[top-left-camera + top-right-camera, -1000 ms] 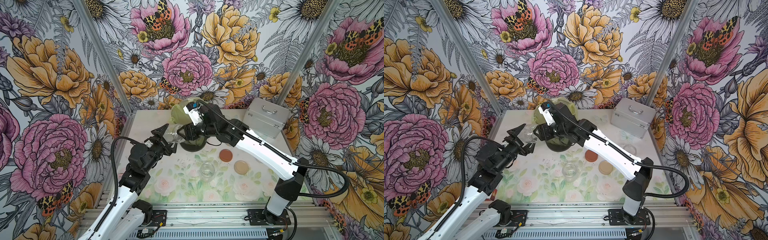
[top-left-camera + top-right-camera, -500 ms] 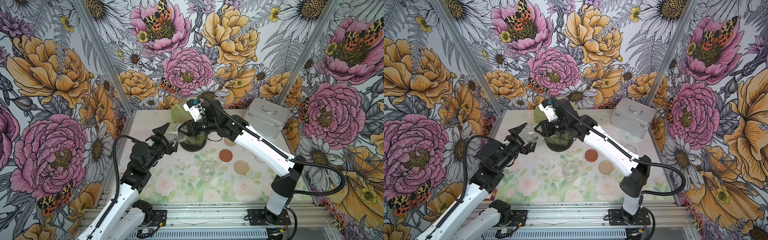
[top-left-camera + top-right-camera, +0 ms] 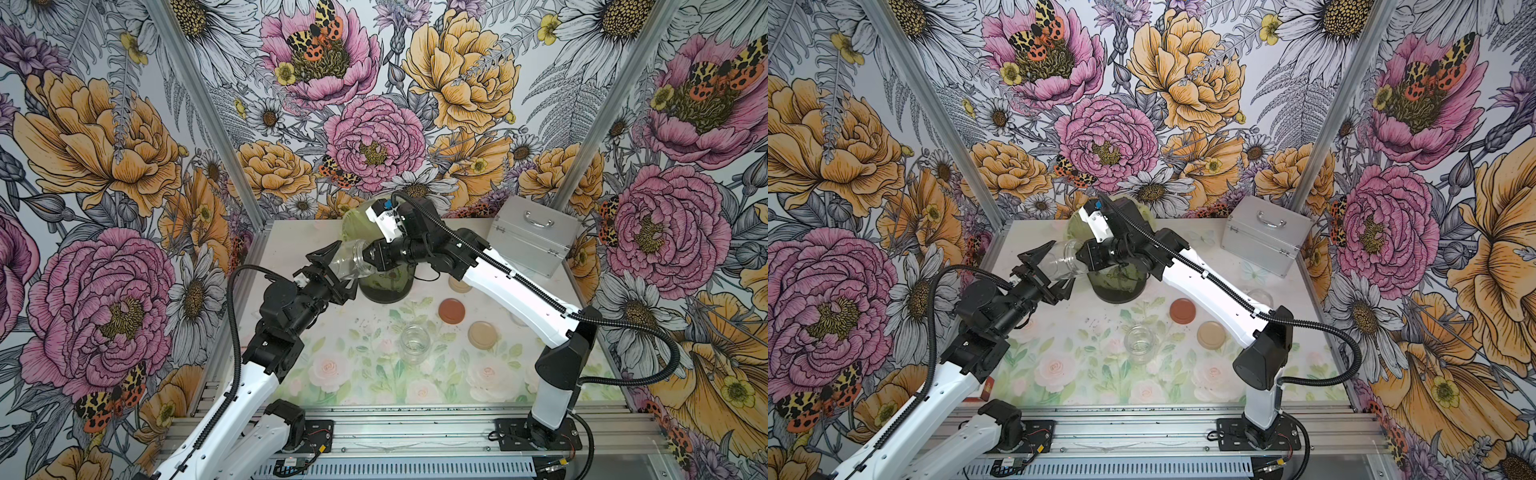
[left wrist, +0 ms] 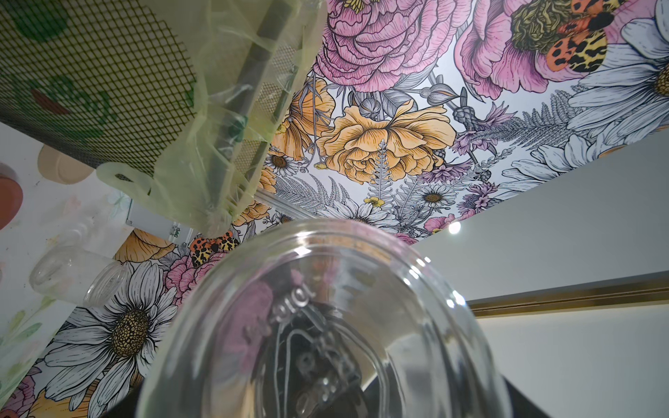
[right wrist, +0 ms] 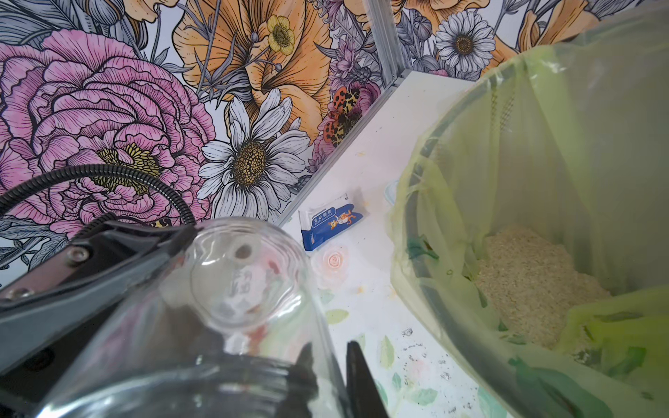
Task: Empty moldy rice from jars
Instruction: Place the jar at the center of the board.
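Floral wallpaper closes in a table [image 3: 365,386] with a pale rose print. In both top views a clear jar [image 3: 348,264] hangs on its side in the air beside the bin [image 3: 384,291], between the two arms. The right gripper [image 3: 369,262] is clamped on its mouth rim. The left gripper [image 3: 341,270] has its jaws spread wide around the base, and I cannot tell whether they press the glass. An upright jar [image 3: 414,343] stands empty on the table, near a reddish-brown lid [image 3: 452,311] and a beige lid [image 3: 482,335], and a metal case [image 3: 532,239] sits at the back. The left wrist view shows the clear jar end-on and close, with nothing inside, and the upright jar [image 4: 68,277] standing on the table past the bin's bag [image 4: 217,126]. The right wrist view shows one right finger [image 5: 358,383] outside the mouth and its partner inside, pinching the wall, and the rice [image 5: 525,286] heaped in the lined bin. The empty glass is probably light but stiff, slick and breakable. A thin rim pinch may let it swivel, so a hold around the body looks safer.
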Action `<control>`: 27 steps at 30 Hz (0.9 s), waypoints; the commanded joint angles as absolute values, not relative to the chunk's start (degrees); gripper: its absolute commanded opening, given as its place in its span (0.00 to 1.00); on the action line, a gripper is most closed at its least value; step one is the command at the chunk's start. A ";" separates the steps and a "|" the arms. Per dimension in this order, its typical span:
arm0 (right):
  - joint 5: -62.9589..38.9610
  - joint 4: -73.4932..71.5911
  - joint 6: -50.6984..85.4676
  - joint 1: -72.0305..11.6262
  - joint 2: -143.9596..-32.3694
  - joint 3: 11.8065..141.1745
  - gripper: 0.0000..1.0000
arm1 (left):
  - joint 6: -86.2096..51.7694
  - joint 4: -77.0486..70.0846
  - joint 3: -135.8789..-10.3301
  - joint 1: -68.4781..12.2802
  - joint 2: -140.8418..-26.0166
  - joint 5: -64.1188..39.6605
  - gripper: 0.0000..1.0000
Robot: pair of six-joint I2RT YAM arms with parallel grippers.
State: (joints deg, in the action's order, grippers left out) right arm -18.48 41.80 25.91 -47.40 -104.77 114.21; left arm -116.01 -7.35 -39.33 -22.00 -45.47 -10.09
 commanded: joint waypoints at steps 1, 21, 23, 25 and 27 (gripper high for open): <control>-21.41 39.83 27.33 -48.57 -103.06 115.84 0.00 | -117.26 -11.91 -38.75 -22.10 -43.88 -11.92 0.39; -21.30 39.90 28.48 -48.18 -98.77 115.57 0.00 | -112.86 -9.52 -36.69 -16.07 -44.92 -19.83 0.99; -21.05 40.03 28.48 -47.75 -98.16 115.28 0.00 | -112.16 -8.95 -36.79 -15.11 -45.04 -20.87 0.99; -20.51 40.03 28.47 -47.09 -97.15 114.64 0.00 | -111.40 -8.15 -36.86 -13.99 -44.84 -21.74 0.99; -19.76 40.04 28.71 -46.01 -95.74 113.17 0.00 | -110.32 -7.35 -37.21 -12.70 -44.74 -22.68 0.99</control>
